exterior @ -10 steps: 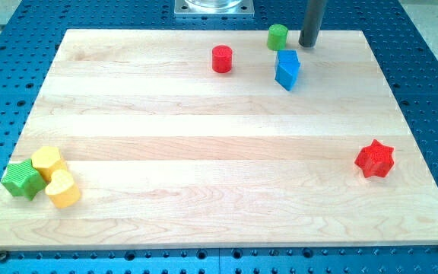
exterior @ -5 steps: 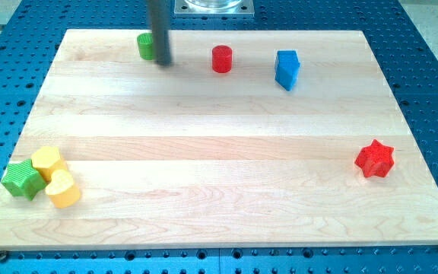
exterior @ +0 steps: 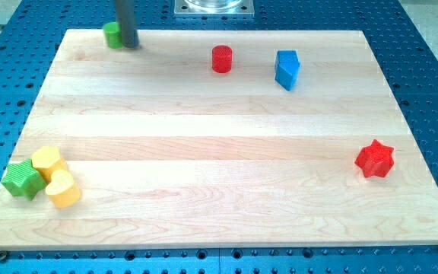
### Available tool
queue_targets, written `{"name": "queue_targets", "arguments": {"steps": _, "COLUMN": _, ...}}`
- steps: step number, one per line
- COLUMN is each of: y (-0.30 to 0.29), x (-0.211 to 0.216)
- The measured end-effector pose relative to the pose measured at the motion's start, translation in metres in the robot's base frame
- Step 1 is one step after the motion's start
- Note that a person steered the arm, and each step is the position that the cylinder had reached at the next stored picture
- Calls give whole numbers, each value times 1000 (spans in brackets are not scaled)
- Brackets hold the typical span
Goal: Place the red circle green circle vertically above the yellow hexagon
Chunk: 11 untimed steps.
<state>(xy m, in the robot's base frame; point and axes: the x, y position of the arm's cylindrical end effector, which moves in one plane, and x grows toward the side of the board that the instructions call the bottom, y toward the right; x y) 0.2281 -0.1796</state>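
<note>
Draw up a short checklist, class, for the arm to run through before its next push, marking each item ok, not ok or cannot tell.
1. My tip beside the green circle, on its right: ok.
2. Green circle on the board: ok, but at its top edge.
3. Green circle above the yellow hexagon: not ok; too far right.
4. Red circle above the hexagon: not ok; far right.
5. Tip touching green circle: cannot tell.
</note>
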Motion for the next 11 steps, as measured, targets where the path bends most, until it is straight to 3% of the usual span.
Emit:
{"name": "queue_targets", "arguments": {"steps": 1, "y": 85, "x": 4}}
{"name": "queue_targets", "arguments": {"steps": 2, "y": 210, "x": -2}}
{"name": "queue_targets", "arguments": {"steps": 3, "y": 269, "x": 32}}
{"name": "queue_targets", "arguments": {"steps": 4, "y": 199, "x": 60}}
{"name": "queue_targets", "arguments": {"steps": 5, "y": 83, "x": 64}}
{"name": "queue_targets", "arguments": {"steps": 6, "y": 25, "x": 77}}
{"name": "queue_targets", "arguments": {"steps": 7, "y": 13, "x": 105}}
{"name": "queue_targets", "arguments": {"steps": 9, "y": 2, "x": 45}}
{"name": "queue_targets", "arguments": {"steps": 10, "y": 49, "x": 43}}
{"name": "queue_targets", "arguments": {"steps": 11, "y": 164, "x": 17}}
